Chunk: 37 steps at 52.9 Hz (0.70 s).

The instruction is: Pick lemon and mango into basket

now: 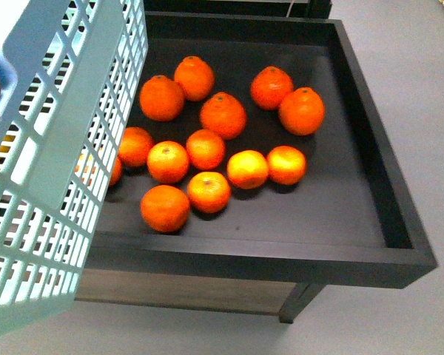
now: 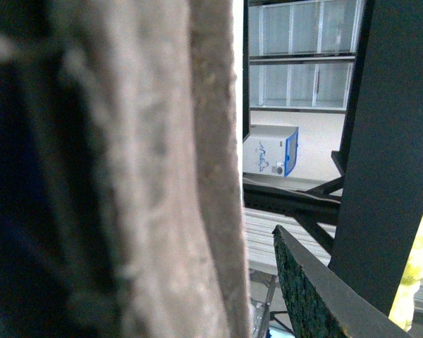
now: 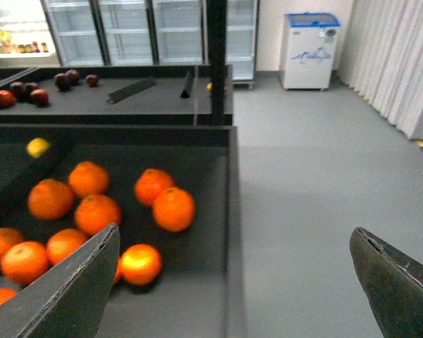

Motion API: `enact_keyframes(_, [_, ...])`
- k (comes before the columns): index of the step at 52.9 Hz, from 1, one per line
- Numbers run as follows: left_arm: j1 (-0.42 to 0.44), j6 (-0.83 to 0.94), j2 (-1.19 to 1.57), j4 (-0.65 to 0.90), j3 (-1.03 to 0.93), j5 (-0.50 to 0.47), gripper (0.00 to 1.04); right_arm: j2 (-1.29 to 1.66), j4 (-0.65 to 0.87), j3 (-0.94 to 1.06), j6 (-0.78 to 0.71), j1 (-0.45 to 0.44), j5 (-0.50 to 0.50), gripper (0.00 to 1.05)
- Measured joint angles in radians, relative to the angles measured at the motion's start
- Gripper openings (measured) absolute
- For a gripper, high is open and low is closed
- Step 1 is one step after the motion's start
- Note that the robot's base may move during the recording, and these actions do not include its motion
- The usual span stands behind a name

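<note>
Right wrist view, lemon (image 3: 37, 147) well beyond spread fingers (image 3: 74, 292)

Shop: fruit display bin (image 1: 281, 262), glass-door fridges (image 3: 155, 32).

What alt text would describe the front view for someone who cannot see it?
A black display tray holds about a dozen oranges, seen from above. A pale aqua slotted basket tilts across the left side, hiding part of the tray.

Oranges (image 1: 223, 115) lie in the tray (image 1: 385, 222), with the basket (image 1: 52, 148) in front of its left side.
</note>
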<state>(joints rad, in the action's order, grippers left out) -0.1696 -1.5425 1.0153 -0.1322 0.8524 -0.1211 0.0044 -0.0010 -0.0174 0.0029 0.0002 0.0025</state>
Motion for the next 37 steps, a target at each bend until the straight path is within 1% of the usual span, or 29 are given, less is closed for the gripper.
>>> enact_keyframes(37, [0.000,0.002,0.000,0.000,0.000,-0.002,0.28,0.000,0.000,0.000,0.000,0.000,0.002,0.96])
